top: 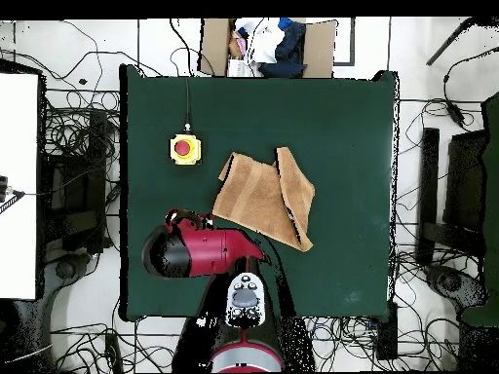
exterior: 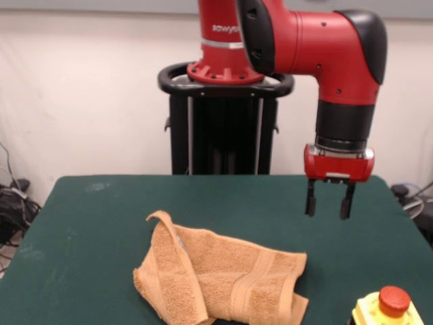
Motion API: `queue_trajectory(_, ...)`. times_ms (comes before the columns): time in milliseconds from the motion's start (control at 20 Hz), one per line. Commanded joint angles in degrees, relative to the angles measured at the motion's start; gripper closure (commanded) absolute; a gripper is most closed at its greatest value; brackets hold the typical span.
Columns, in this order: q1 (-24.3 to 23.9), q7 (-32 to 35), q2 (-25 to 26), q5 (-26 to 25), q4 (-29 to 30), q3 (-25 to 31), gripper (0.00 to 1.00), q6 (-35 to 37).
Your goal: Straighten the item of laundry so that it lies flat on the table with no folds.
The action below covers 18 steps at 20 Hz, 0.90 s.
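The orange-tan terry towel (exterior: 220, 281) is lying rumpled at the lower centre of the front view, on the dark green table (exterior: 88, 223). Its left part is folding over the rest, one corner is curling upward, and the flat woven band is running across its right half. The gripper (exterior: 329, 201) is hanging in the air at the right of the frame, well apart from the towel, its two black fingers spread and gripping nothing. A yellow box with a red button (exterior: 388, 308) is sitting at the lower right corner. In the overhead view the towel (top: 265, 198) is resting near the table's middle.
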Motion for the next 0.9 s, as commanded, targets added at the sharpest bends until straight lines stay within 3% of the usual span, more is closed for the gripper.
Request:
queue_trajectory(50, -2.5, 9.1, 8.0, 1.2, 3.8, 8.1, 0.0, -29.0)
queue_trajectory(250, -8.1, 5.0, 10.0, 0.9, 9.8, 13.7, 0.0, -47.3)
queue_trajectory(350, -12.0, 7.0, 10.2, 2.1, 13.2, 17.5, 0.0, -54.8)
queue_trajectory(500, -14.9, 17.5, 9.1, 7.6, 18.1, 19.3, 0.0, -59.7)
queue_trajectory(700, -16.2, 39.3, 7.9, 19.2, 27.7, 24.3, 0.0, -68.6)
queue_trajectory(900, -24.0, 52.5, 11.6, 19.4, 32.6, 34.3, 0.0, -78.0)
